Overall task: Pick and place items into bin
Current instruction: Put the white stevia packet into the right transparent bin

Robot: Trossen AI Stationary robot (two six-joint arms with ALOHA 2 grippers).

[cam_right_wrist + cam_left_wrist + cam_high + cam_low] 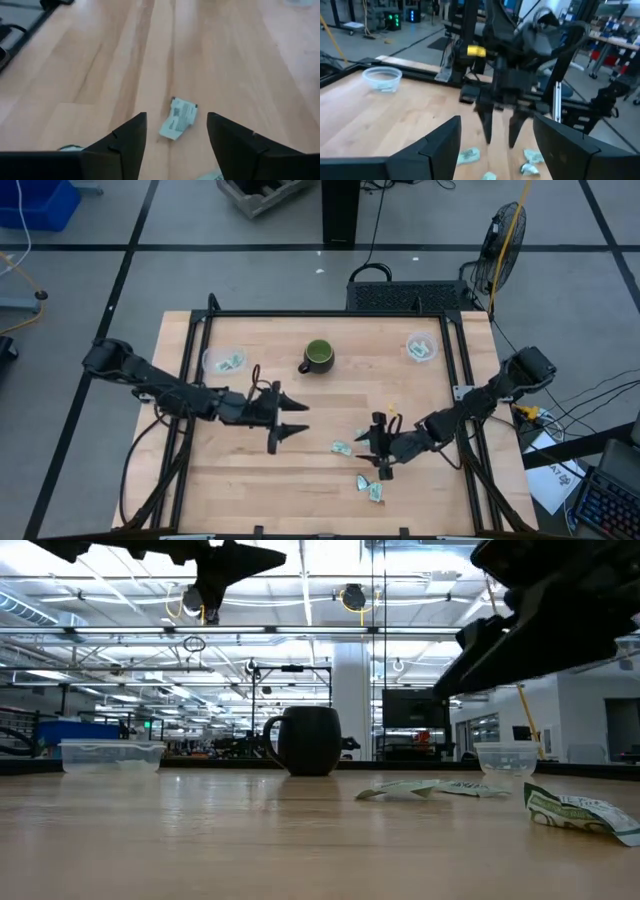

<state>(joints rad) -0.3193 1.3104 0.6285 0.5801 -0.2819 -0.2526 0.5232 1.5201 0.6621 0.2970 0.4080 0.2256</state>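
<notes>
Several small pale green and white packets lie flat on the wooden table: one (341, 447) just left of my right gripper, and two more (362, 481) (376, 492) nearer the table's near edge. My right gripper (377, 450) hovers open, its fingers slanting down to the left. In the right wrist view the one packet (179, 118) lies ahead between the open fingers (176, 117), untouched. My left gripper (297, 418) is open above the table's middle, pointing toward the right arm, and touches nothing. The left wrist view shows the right gripper (499, 142) above packets (468, 156) (532, 157).
A dark green mug (319, 357) stands at the far middle of the table. Clear plastic bowls holding packets sit at the far left (225, 361) and far right (422, 348). A black frame (320, 313) borders the table. Bare wood lies between the arms.
</notes>
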